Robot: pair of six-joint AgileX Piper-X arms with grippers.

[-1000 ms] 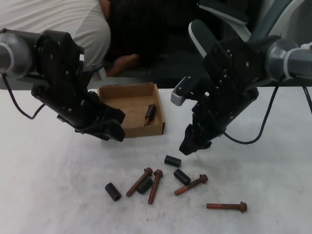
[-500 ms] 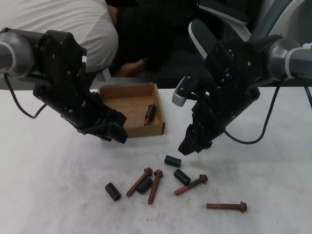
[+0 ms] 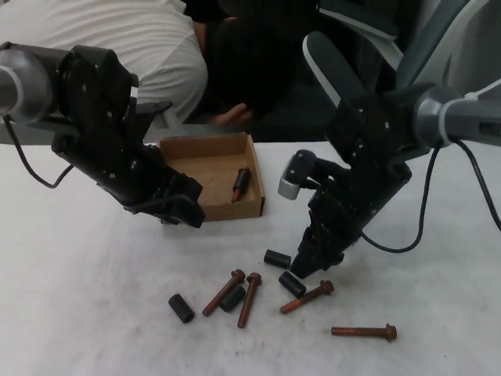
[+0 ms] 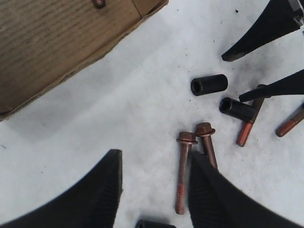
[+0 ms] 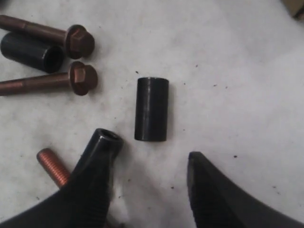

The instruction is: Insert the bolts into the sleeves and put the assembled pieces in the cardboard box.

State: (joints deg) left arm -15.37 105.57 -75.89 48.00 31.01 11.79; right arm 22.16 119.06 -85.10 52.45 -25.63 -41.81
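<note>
Cardboard box (image 3: pixel 205 174), brown and open-topped, sits just left of centre. Your left gripper (image 4: pixel 155 159) hovers at its near edge, fingers spread. Your right gripper (image 5: pixel 148 154), likewise spread, hangs near centre over loose rust-brown bolts (image 3: pixel 364 332) and a black cylindrical sleeve (image 5: pixel 152 109).

The left arm (image 3: pixel 94 125) bends at the elbow and slopes down and forward. The left gripper (image 3: pixel 192 207) is held low with its wrist tilted. Its two dark fingers (image 4: pixel 95 194) are spread wide with nothing between them. The right arm (image 3: pixel 376 149) folds down more steeply, with a pale housing (image 3: pixel 293 174) on the wrist just above the tool. The right gripper (image 3: pixel 311 266) points almost straight down and hangs lower than the left one. Its fingers (image 5: pixel 90 190) are parted and grip nothing. The two grippers stay well apart, the right one ahead of the left one's tips.
</note>
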